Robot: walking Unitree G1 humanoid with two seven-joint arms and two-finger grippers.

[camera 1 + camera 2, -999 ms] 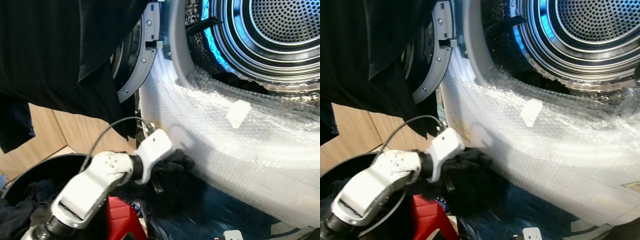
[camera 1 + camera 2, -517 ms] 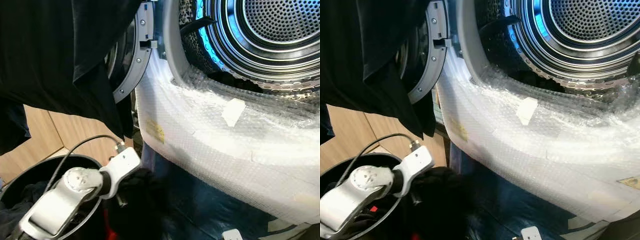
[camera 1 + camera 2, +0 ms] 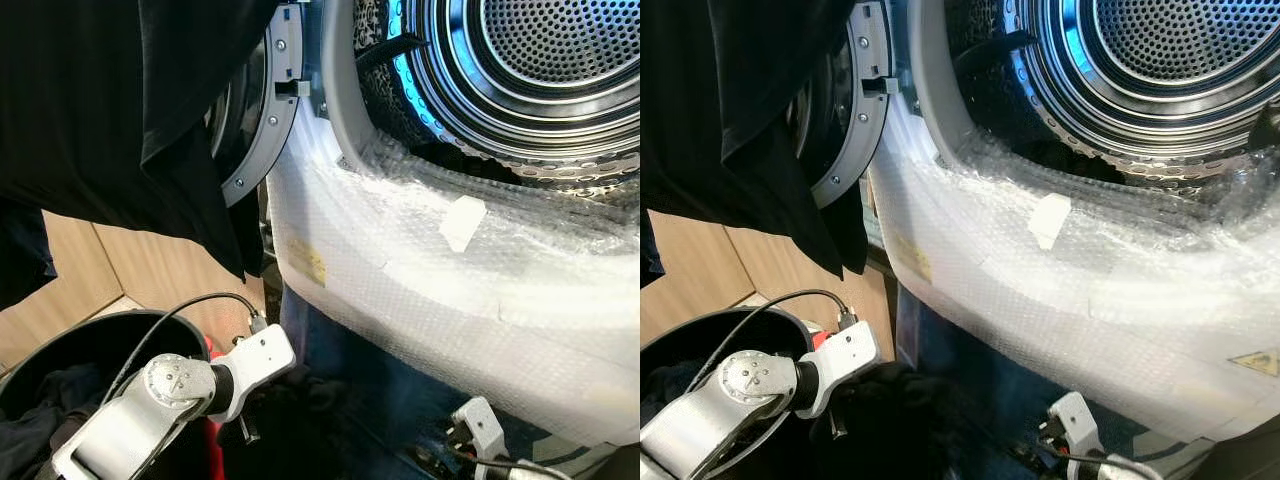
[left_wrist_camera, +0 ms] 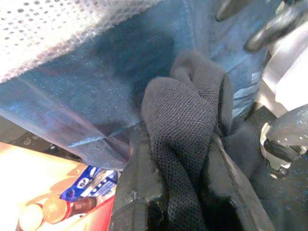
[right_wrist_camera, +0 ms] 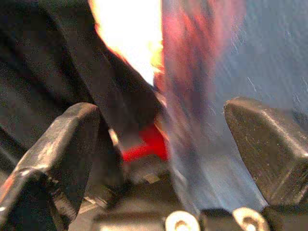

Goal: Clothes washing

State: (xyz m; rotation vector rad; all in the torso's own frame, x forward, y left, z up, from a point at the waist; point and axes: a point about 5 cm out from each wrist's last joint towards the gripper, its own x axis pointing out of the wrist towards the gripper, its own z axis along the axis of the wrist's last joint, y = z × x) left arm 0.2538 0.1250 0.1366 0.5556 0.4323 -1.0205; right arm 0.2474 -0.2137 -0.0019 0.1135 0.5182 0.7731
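My left gripper [image 4: 180, 144] is shut on a black knitted garment [image 4: 185, 110] that bulges between its fingers. In the eye views the left arm [image 3: 170, 395] reaches low, with that dark cloth [image 3: 300, 395] bunched at its end, below the washing machine's front. The open drum [image 3: 560, 50] sits at the upper right, its door [image 3: 262, 110] swung left. The right arm's white wrist [image 3: 480, 428] shows at the bottom right. My right gripper [image 5: 163, 134] is open with nothing between its fingers, and its view is blurred.
Bubble wrap [image 3: 450, 270] covers the machine's front below the drum opening. A large black garment [image 3: 100, 110] hangs at the upper left. A black basket [image 3: 45, 360] holding dark clothes stands at the lower left, with something red [image 3: 818, 340] beside it. Wooden panels [image 3: 150, 270] lie behind.
The left arm has dropped from the bubble-wrapped front down beside the basket, still holding the black cloth. The right wrist has come into view at the bottom right.
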